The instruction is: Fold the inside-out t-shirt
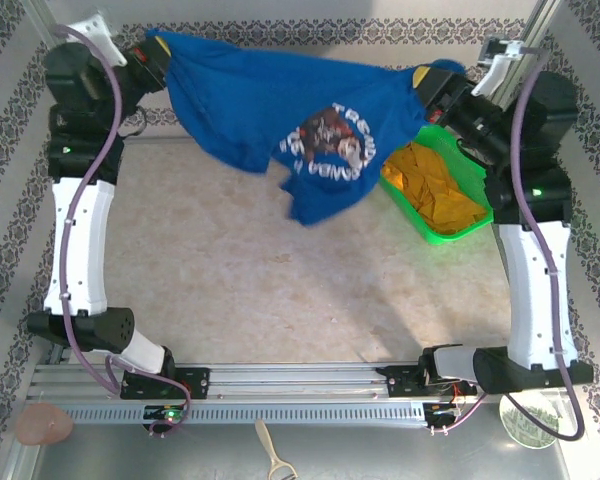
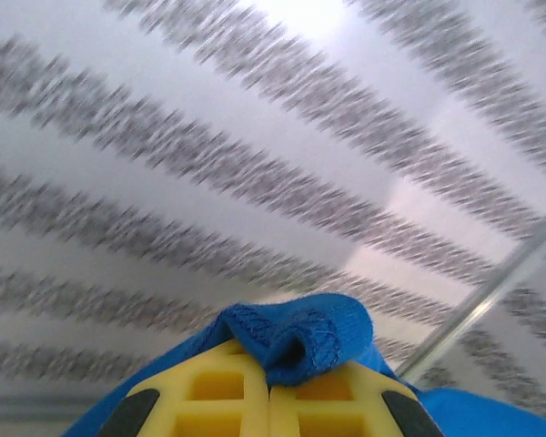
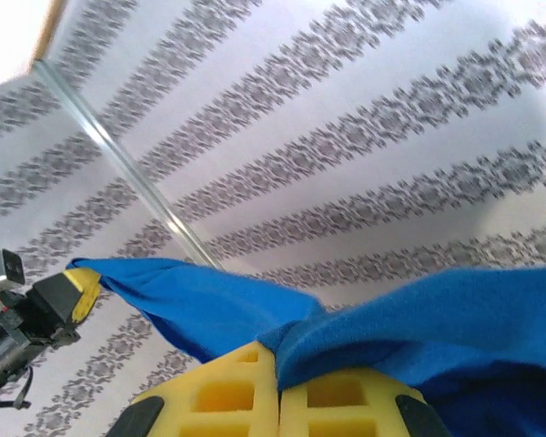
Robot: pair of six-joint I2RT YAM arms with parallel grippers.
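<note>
Left fingers (image 2: 168, 393) (right fingers (image 3: 177, 401) too) pinch t-shirt (image 1: 250, 100) aloft.

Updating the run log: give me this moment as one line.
left fingers: shut on t-shirt | right fingers: shut on t-shirt | t-shirt: held up, spread between both arms

Top camera looks down from behind; wrist cameras tilt up at the striped wall (image 2: 255, 182); all share the t-shirt (image 1: 260, 100)
</note>
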